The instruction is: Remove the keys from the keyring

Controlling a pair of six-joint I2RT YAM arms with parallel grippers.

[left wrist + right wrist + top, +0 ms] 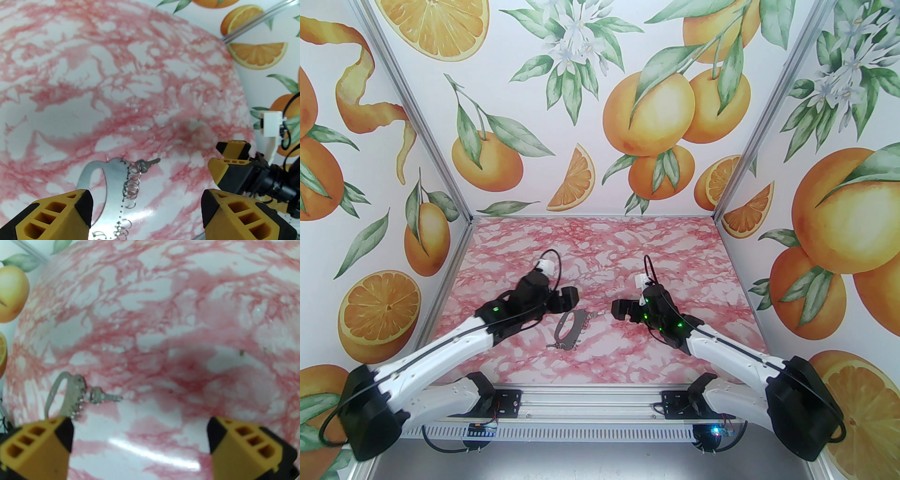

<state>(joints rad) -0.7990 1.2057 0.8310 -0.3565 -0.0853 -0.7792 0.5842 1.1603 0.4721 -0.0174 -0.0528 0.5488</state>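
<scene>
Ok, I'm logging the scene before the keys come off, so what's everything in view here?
keyring: one, grey, flat on the table near its middle
small rings: a row, count unclear, silvery, along one edge of the keyring
key: one clearly seen, silvery-grey, at the keyring's far end, lying on the table
table: one, pink marble pattern
walls: three, white with orange-fruit print, around the table
left end effector: one, yellow and black, open, by the keyring
right end effector: one, yellow and black, open, near the key
</scene>
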